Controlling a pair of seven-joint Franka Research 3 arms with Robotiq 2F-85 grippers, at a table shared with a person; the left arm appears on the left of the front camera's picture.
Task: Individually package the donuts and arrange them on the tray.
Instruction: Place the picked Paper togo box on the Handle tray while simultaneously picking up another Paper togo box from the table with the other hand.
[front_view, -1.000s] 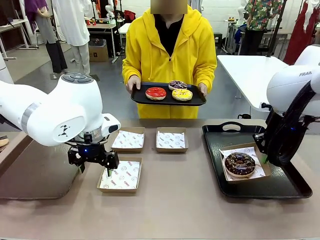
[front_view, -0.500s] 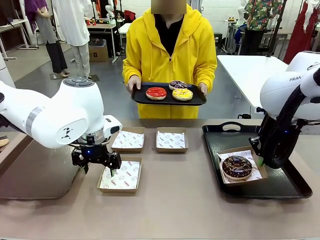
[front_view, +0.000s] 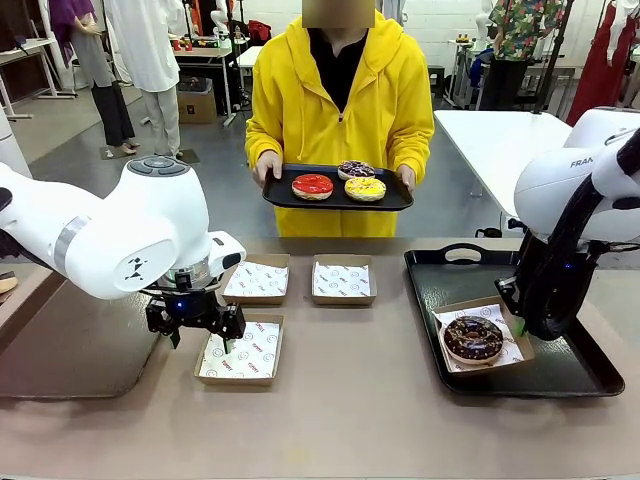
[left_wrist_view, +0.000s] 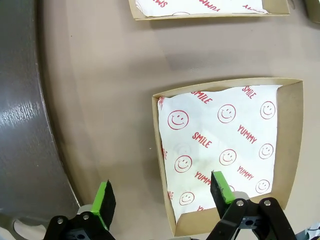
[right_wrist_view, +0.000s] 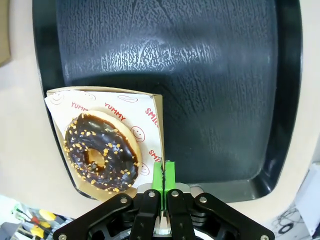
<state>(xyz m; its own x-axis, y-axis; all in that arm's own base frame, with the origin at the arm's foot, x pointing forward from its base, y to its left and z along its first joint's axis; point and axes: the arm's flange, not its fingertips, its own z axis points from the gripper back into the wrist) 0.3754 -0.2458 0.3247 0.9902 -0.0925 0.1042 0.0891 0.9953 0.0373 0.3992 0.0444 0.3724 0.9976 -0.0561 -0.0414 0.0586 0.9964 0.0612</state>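
- left end effector, nearest on the robot's left, hangs low with its green pads spread wide apart and gripping nothing.
- it straddles the left wall of an empty box: one pad is over bare tabletop, the other over the box's paper liner.
- whether either pad touches down cannot be told.
- that liner is white, printed in red with smiley faces and the words "smile" and "yummy".
- a dark grey tray lies on the tabletop just left of this arm's reach.
- right end effector has its pads pressed together on the rim of the donut box; the thin cardboard wall runs straight in between them.
- the chocolate donut, dotted with pale sprinkles, lies flat on the liner inside the donut box.
- the donut box is held just over the black tray at the right of the tabletop, close against the tray's left rim.
- farther back, two more empty lined boxes sit side by side mid-tabletop, one to the left of the other.
- beyond the far edge a person in a yellow hoodie holds a second black tray by both ends.
- on it are the red-iced donut, the yellow-iced donut just beside it, and the dark striped donut behind them.
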